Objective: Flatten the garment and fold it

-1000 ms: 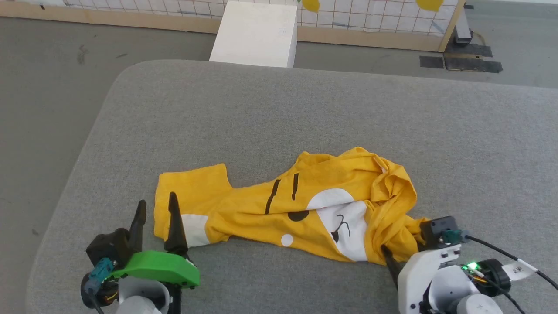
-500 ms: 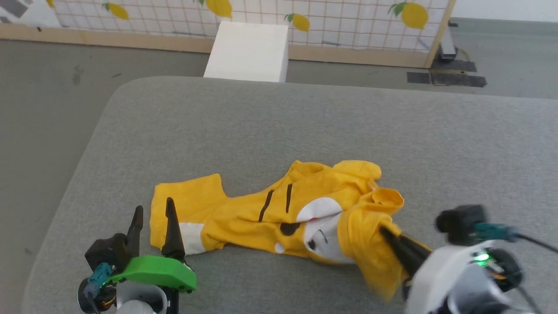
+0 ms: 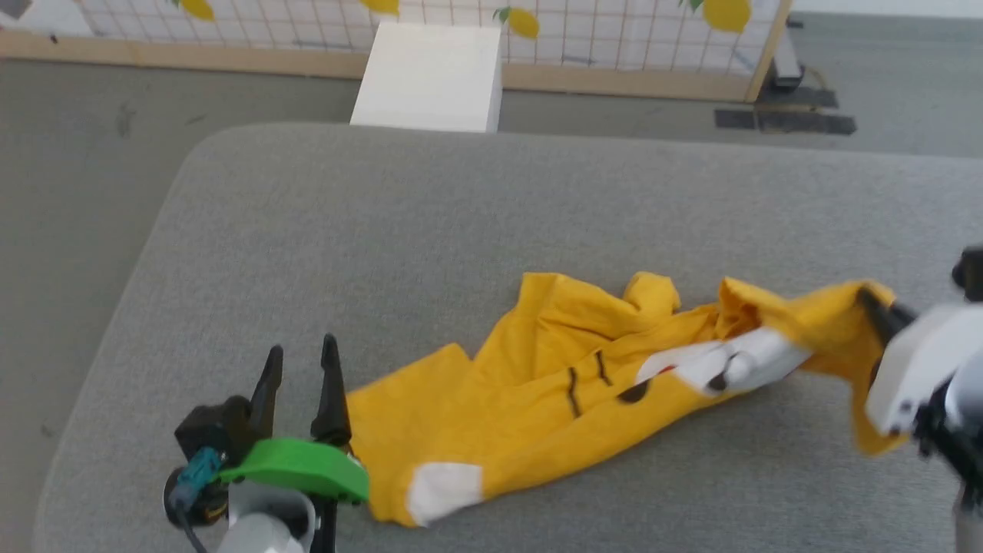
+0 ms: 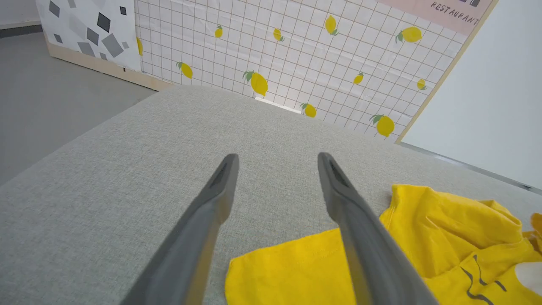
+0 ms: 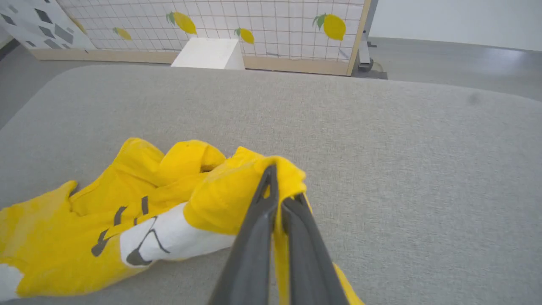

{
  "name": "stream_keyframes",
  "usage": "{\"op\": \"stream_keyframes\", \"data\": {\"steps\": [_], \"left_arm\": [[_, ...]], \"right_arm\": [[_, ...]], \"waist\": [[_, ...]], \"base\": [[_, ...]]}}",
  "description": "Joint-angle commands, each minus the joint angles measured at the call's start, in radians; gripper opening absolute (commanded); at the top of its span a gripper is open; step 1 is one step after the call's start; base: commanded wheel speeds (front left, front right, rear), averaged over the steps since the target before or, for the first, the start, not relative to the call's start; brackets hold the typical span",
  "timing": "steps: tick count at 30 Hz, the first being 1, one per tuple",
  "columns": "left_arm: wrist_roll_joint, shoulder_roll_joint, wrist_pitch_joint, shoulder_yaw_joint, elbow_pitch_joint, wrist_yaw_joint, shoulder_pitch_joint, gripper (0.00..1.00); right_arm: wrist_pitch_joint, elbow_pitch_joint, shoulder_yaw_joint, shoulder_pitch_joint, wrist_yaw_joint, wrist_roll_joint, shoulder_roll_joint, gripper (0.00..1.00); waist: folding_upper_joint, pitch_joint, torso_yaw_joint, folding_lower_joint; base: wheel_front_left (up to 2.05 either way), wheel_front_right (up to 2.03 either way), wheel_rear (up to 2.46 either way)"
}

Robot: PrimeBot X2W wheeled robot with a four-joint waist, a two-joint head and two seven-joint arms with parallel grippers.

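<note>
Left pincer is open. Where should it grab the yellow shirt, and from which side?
Probably the flat corner of the garment beside the left pincer, approached low from the robot's left. It lies smooth on the grey pad, opposite the end clamped by the right pincer, so pulling would spread it.

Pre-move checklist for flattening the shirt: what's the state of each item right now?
1. Grip of the right hand on the garment: ok, fingers shut on a bunched yellow fold, raised.
2. Free left hand: ok, open with nothing between the fingers, at the garment's left end.
3. Garment flat: not ok, twisted and creased, print partly folded in.
4. Garment on the grey padded surface: ok, well inside its edges.
5. Which part the right hand holds (hem, sleeve or collar): cannot tell.
</note>
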Motion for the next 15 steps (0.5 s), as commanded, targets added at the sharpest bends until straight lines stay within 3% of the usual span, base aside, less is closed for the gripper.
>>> {"op": "stream_keyframes", "data": {"steps": [1,7,8,9,15], "left_arm": [[0.017,-0.002,-0.004,0.000,0.000,-0.007,-0.031,1.00],[0.016,-0.010,-0.004,-0.005,0.004,-0.016,-0.073,1.00],[0.017,-0.011,-0.004,-0.006,0.006,-0.018,-0.077,1.00],[0.017,-0.012,-0.005,-0.006,0.008,-0.020,-0.082,1.00],[0.016,-0.016,-0.005,0.007,0.013,-0.021,-0.085,1.00]], "right_arm": [[-0.024,0.065,-0.003,-0.063,-0.001,-0.021,-0.020,0.00],[-0.174,0.356,-0.011,-0.282,-0.001,-0.153,-0.088,0.00],[-0.205,0.388,-0.015,-0.308,-0.001,-0.175,-0.089,0.41],[-0.232,0.431,-0.016,-0.332,-0.001,-0.195,-0.087,1.00],[-0.357,0.522,-0.074,-0.364,-0.001,-0.281,-0.038,1.00]], "waist": [[0.0000,0.054,0.043,0.0000],[0.0000,0.134,0.091,0.0000],[0.0000,0.144,0.097,0.0000],[0.0000,0.152,0.102,0.0000],[0.0000,0.151,0.102,0.0000]], "base": [[0.00,0.00,0.00],[0.00,0.00,0.00],[0.00,0.00,0.00],[0.00,0.00,0.00],[0.00,0.00,0.00]]}}
